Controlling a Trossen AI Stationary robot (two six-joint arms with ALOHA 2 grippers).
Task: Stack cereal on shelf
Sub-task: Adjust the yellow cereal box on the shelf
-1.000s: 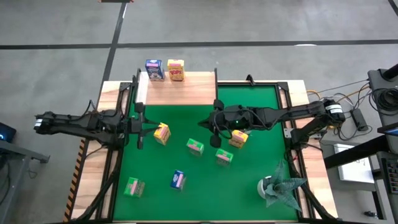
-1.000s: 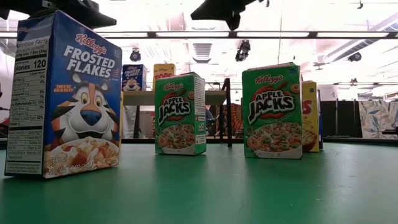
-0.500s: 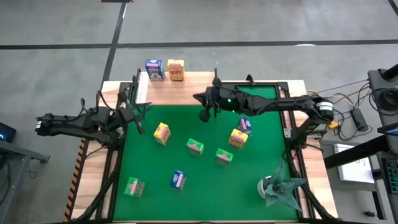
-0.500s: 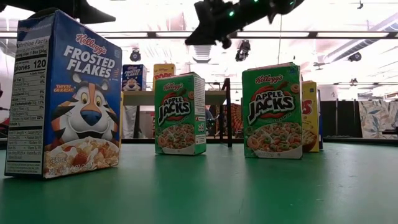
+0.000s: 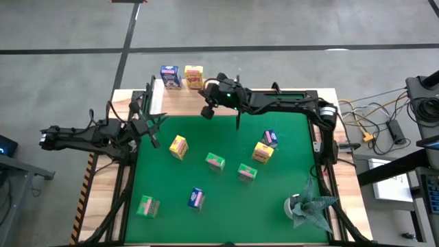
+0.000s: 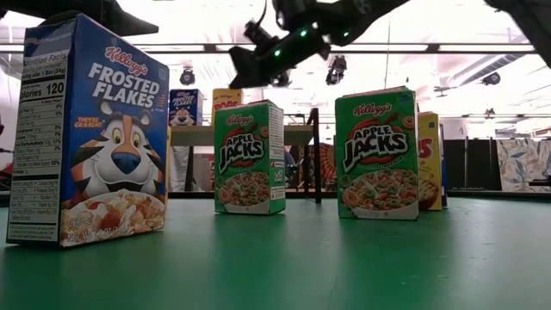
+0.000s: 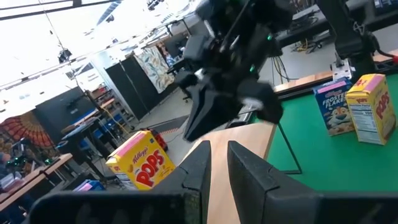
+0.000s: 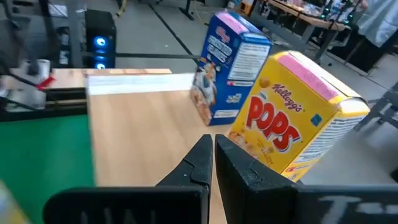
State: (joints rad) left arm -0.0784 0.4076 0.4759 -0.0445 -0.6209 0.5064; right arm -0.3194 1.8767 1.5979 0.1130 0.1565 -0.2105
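Since two boxes already stood on the shelf [image 5: 199, 96], high view had the right gripper [image 5: 206, 112] over it, shut & empty; left gripper [image 5: 152, 137] waited at desk's left edge, nearly shut, holding nothing. Low view: green box [image 6: 250, 156] upright, long axis vertical, label facing cam. Right wrist: blue box [image 8: 230, 68] & Pops box [image 8: 292, 124] upright, side by side.

Large green mat [image 5: 226, 206] over the wooden table [image 5: 350, 199], grey-green potted plant [image 5: 309, 208] at its corner
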